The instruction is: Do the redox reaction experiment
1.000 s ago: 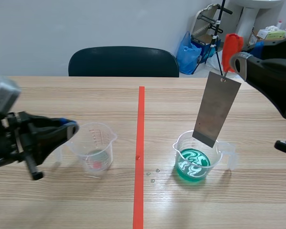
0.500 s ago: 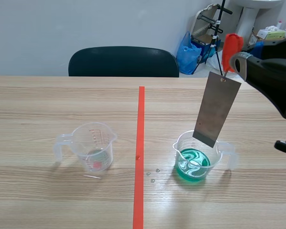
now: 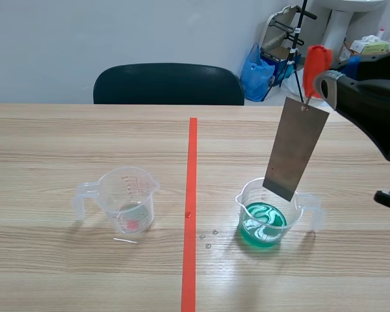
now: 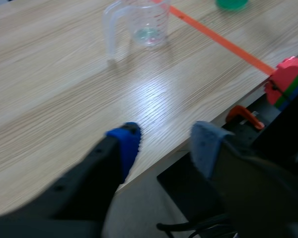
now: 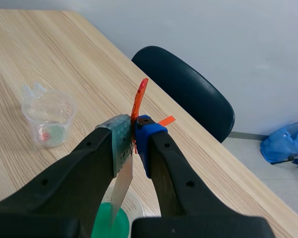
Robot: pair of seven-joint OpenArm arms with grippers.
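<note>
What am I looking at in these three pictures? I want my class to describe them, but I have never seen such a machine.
The machine is a robot with two black arms, each ending in a two-fingered gripper. One picture looks across the table from between the arms; the other two come from cameras on the wrists. On the table stand two clear measuring cups, either side of an orange-red tape line: the left cup holds only a little liquid, the right cup holds green liquid. The right gripper pinches a red holder, from which a grey metal plate hangs over the right cup. The left gripper is open, holding nothing, near the table's edge.
</note>
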